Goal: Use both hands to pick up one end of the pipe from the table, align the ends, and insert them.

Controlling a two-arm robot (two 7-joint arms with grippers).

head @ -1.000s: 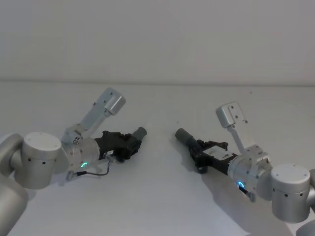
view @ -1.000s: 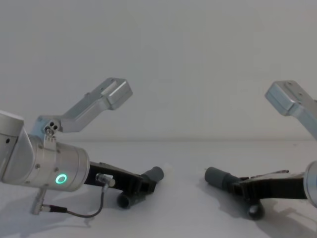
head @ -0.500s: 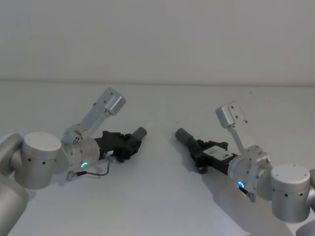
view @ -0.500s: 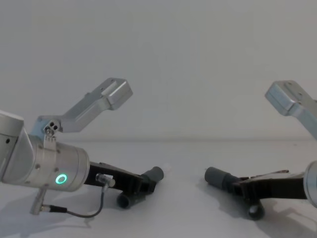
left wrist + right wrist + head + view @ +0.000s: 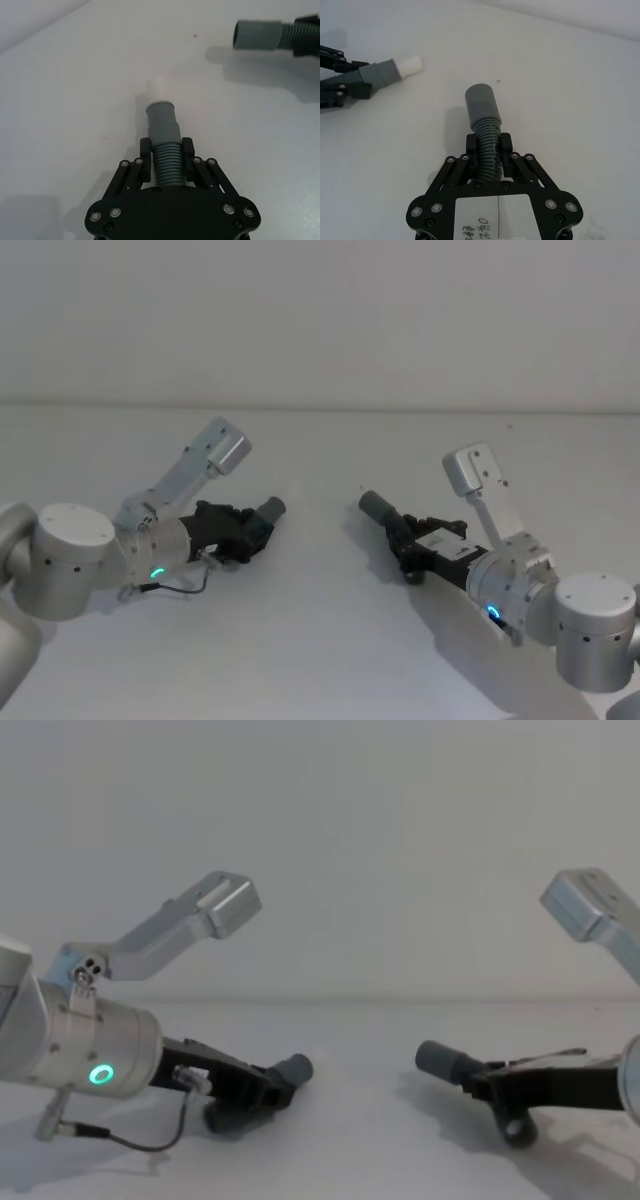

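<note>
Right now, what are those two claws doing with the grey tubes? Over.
Left gripper shut on white-tipped piece. Right gripper shut on collared piece. Ends apart, not lined up, not joined. White table between them.

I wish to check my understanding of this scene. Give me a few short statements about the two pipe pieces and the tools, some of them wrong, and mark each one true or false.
1. The left tool is shut on the straight piece, which has a whitish tip. True.
2. The right tool is open and holds nothing. False: it is shut on the other piece, behind its grey collar.
3. The whitish tip is already inserted in the grey collar. False: they are apart, with bare table between them.
4. Each tool grips its piece on the ribbed section. True.
</note>
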